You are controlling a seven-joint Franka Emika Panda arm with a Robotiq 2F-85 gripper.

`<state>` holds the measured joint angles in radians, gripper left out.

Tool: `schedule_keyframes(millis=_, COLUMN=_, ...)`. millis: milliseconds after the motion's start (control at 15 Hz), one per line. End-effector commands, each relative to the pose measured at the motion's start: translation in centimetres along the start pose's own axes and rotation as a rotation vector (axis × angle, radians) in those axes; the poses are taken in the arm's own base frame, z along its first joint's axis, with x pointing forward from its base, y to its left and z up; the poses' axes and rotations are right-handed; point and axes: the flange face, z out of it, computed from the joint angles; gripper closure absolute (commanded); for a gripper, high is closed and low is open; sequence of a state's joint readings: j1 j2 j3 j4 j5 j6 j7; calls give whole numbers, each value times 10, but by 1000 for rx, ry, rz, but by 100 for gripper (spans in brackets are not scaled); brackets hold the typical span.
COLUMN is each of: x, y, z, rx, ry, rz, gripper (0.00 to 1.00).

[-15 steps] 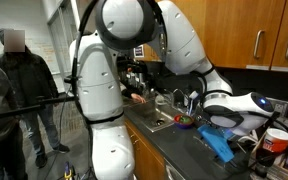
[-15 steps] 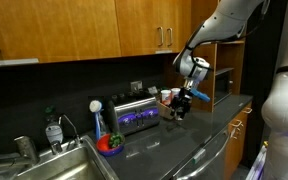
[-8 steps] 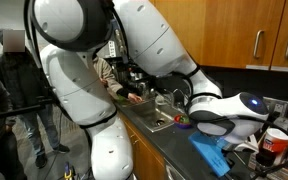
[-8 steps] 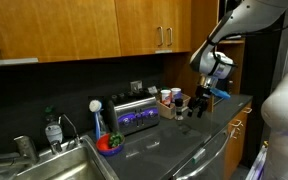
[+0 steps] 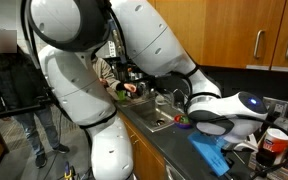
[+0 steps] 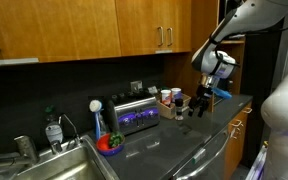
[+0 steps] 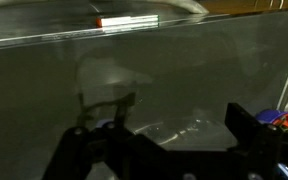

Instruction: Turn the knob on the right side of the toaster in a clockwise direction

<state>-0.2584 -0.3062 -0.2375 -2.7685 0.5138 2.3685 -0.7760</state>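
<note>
Black two-fingered claw [image 6: 198, 104] hangs with its fingers apart, holding nothing. The long dark worktop [image 6: 179, 140] carries the boxy silver metal toaster [image 6: 134, 112] by the wall. A second ago the claw was already apart from it; now it is a little farther off. I guess the turning is over.

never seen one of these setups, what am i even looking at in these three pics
It's a white jointed robot arm, steered remotely by a person. Two pictures come from cameras standing in the room. The third camera sits on the wrist and looks past the black claw at the dark countertop. Along the counter are a boxy brushed-silver toaster, a steel sink and a small red bowl. The claw is open, holds nothing, and hangs to one side of the toaster without touching it.
</note>
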Motion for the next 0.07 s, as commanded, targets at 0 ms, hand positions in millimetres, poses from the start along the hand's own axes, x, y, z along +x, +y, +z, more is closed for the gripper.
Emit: schedule_keyframes(millis=0, x=0, y=0, z=0, rx=0, ry=-1, rz=0, gripper=0)
